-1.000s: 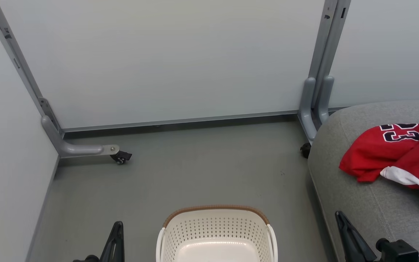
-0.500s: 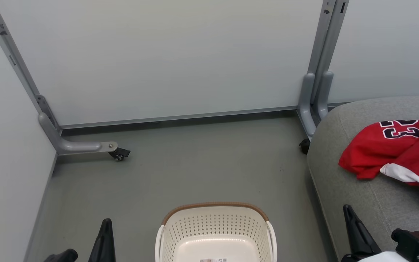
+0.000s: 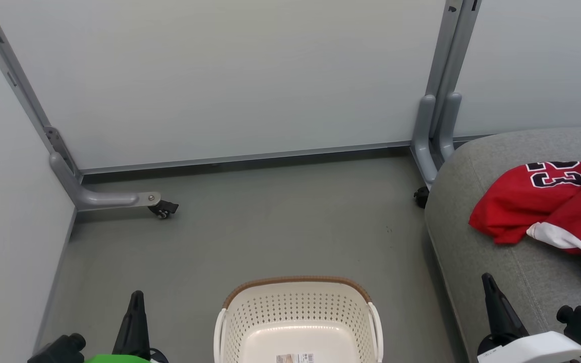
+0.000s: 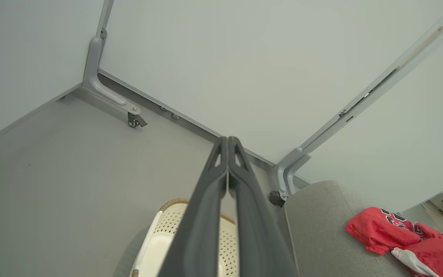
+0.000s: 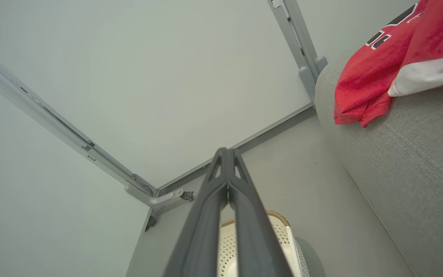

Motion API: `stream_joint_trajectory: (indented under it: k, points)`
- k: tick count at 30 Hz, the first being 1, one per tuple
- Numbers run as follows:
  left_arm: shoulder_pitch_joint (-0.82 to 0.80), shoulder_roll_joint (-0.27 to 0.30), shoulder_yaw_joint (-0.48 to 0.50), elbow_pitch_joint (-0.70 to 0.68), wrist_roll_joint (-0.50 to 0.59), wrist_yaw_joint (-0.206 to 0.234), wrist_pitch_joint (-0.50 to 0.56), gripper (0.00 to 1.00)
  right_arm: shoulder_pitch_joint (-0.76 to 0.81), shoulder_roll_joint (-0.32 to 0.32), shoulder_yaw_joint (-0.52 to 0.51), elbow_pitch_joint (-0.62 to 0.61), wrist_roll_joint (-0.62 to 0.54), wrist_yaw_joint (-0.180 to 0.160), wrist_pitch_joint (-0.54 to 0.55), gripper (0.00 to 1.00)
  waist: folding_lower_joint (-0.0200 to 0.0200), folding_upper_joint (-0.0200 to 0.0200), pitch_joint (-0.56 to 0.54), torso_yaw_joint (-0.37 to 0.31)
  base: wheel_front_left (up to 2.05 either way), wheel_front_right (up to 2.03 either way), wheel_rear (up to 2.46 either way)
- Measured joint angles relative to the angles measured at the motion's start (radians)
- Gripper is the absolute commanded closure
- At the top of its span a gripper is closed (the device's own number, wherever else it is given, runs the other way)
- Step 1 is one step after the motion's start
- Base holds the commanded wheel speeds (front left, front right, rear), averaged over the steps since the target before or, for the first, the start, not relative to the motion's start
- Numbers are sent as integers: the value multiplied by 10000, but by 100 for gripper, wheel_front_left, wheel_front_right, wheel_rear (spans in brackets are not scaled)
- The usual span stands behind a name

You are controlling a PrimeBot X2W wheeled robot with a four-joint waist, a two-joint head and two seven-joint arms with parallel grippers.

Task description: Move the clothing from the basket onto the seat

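Red jersey (image 3: 522,206): black-and-white "23" facing up, crumpled on the grey upholstered seat (image 3: 492,262) near its rounded corner.
Second red garment (image 3: 580,217): white stripe, overlapping the jersey on the side away from the basket; cut by the frame edge, possibly shorts.
Basket (image 3: 296,279): cream, perforated, brown woven rim, upright on the grey floor (image 3: 270,227) just beside the seat; label (image 3: 295,358) on its bare bottom.
Left gripper (image 4: 228,139): fingers pressed together, grasping nothing, left of the basket.
Right gripper (image 5: 226,151): fingers likewise clenched on nothing, by the seat's front edge.
Caster (image 3: 162,208): on a partition foot (image 3: 109,199), well apart from the basket.
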Motion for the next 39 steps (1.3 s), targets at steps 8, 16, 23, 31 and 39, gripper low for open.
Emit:
stream_joint_trajectory:
  k: [8, 16, 23, 31, 39]
  points:
    - [-243, 36, 153, 88, -1139, -88, 267, 100, -267, -29, -79, 163, 1160, -2, 245, 100, 0, 0, 89, -29, 0, 0, 0]
    - [-506, 56, 320, 169, -2194, -178, 520, 100, -529, -73, -165, 305, 2228, -2, 504, 100, 0, 0, 178, -57, 0, 0, 0]
    - [-690, 71, 451, 253, -3024, -251, 725, 100, -731, -86, -244, 424, 3078, -2, 715, 100, 0, 0, 256, -81, 0, 0, 0]
    - [-904, 79, 600, 339, -3923, -330, 966, 100, -948, -94, -324, 546, 3965, -2, 936, 100, 0, 0, 342, -109, 0, 0, 0]
    - [-1147, 81, 767, 416, -4821, -395, 1197, 100, -1168, -104, -420, 679, 4897, -2, 1166, 100, 0, 0, 443, -141, 0, 0, 0]
